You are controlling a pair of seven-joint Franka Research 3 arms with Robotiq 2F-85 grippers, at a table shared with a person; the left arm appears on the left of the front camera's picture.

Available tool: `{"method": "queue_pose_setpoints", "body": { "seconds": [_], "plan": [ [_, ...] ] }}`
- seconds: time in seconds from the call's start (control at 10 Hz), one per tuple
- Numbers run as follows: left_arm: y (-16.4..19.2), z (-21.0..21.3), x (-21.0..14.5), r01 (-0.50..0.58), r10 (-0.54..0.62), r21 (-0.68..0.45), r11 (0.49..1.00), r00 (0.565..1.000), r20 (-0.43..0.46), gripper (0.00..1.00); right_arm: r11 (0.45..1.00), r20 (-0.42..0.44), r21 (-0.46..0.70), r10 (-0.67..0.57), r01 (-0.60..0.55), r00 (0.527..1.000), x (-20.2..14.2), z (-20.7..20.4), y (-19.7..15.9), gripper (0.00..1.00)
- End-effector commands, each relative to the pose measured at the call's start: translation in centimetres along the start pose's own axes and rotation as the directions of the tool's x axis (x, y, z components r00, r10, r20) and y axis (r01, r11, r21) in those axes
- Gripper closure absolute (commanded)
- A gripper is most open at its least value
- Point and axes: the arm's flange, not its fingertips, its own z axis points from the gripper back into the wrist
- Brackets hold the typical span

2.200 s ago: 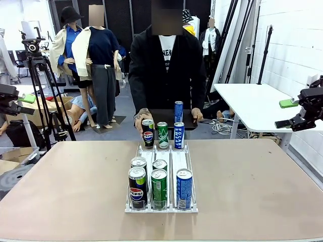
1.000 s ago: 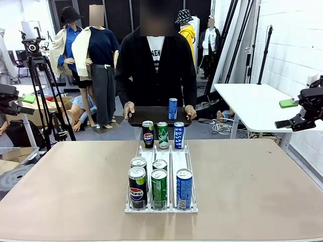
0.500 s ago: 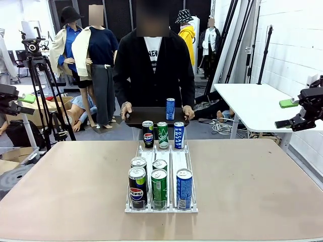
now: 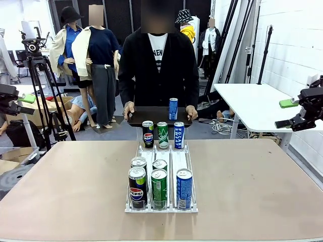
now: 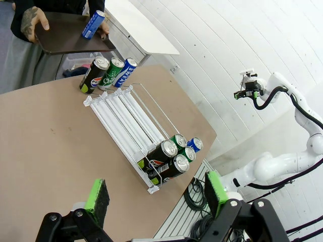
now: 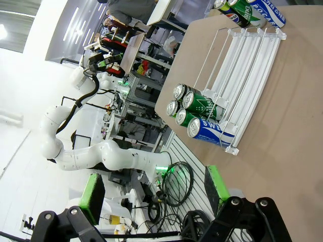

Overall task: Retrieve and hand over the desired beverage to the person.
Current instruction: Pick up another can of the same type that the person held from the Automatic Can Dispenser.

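Note:
The person (image 4: 159, 65) stands at the far side, both hands on a black tray (image 4: 146, 117) that carries one upright blue can (image 4: 173, 108). A white rack (image 4: 179, 161) lies mid-table. At its far end stand a Pepsi can (image 4: 148, 134), a green can (image 4: 162, 135) and a blue can (image 4: 179, 135). Its near end holds two Pepsi cans (image 4: 137, 187), two green cans (image 4: 159, 188) and one blue can (image 4: 184, 188). My left gripper (image 4: 28, 104) (image 5: 155, 191) hovers open off the table's left side. My right gripper (image 4: 285, 113) (image 6: 154, 189) hovers open off the right side. Both are far from the rack (image 5: 126, 116) (image 6: 247, 55).
The brown table (image 4: 60, 191) has wide bare surface on both sides of the rack. A white side table (image 4: 252, 103) stands at the back right and a camera tripod (image 4: 38, 65) at the back left.
The person has moved a little to the left behind the far cans and now holds the tray with both hands, shifting it slightly. Neither arm has moved.

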Motion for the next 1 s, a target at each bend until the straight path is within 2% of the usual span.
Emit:
{"method": "queue_pose_setpoints", "body": {
  "seconds": [0.0, 0.3, 0.4, 0.8, 0.9],
  "plan": [
    [-0.2, -0.2, 0.6, -0.051, 0.049, -0.053, 0.997, 0.998, -0.03, 0.0, 1.0, -0.005, 0.002, 0.003, -0.003, 1.0, -0.5, -0.2, 0.0, 0.0],
    [-1.5, -1.7, 1.1, -0.16, 0.154, -0.044, 0.986, 0.983, -0.101, 0.0, 1.0, -0.005, 0.002, 0.003, -0.003, 1.0, -0.5, -0.2, 0.0, 0.0],
    [-2.4, -2.2, 1.3, -0.166, 0.16, -0.032, 0.986, 0.978, -0.131, 0.0, 1.0, -0.005, 0.002, 0.003, -0.003, 1.0, -0.5, -0.2, 0.0, 0.0],
    [-8.0, -3.9, 4.3, -0.128, 0.118, -0.045, 0.991, 0.976, -0.186, 0.0, 1.0, -0.005, 0.002, 0.003, -0.003, 1.0, -0.5, -0.2, 0.0, 0.0],
    [-10.0, -5.1, 4.5, -0.096, 0.087, -0.026, 0.995, 0.967, -0.238, 0.0, 1.0, -0.005, 0.002, 0.003, -0.003, 1.0, -0.5, -0.2, 0.0, 0.0]
  ]
}}
